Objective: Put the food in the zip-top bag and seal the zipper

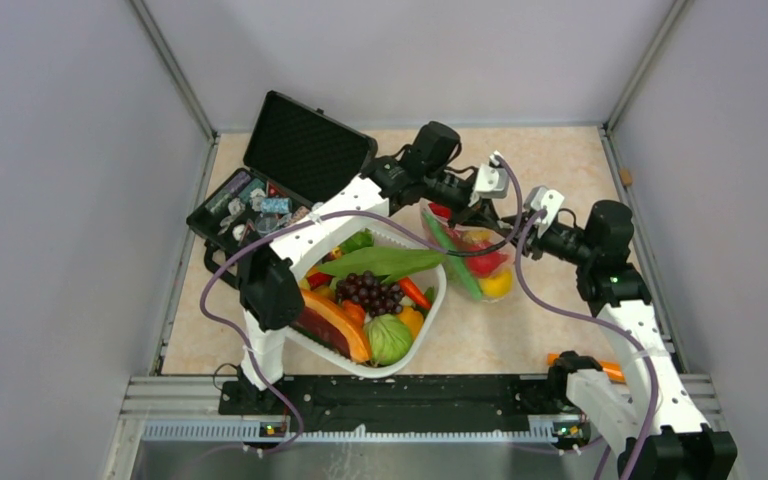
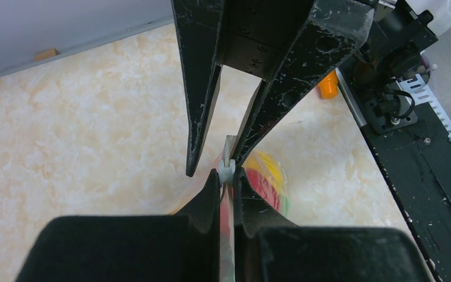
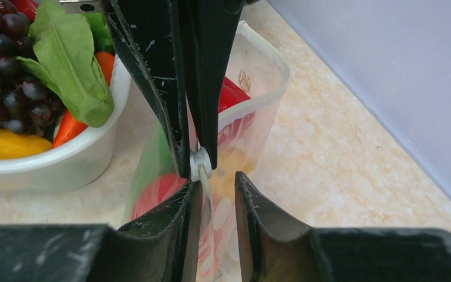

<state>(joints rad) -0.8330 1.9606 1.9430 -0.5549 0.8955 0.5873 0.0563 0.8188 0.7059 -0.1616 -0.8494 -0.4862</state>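
The zip-top bag stands upright right of the basket, with food inside: a red piece, a yellow lemon and a long green pod. My left gripper is shut on the white slider at the bag's top edge. My right gripper faces it from the other side, open. The bag's top strip runs between its jaws against the left finger. The slider sits just beyond its fingertips.
A white oval basket left of the bag holds dark grapes, a papaya slice, a green leaf and other produce. An open black case stands at the back left. An orange object lies by the right arm's base.
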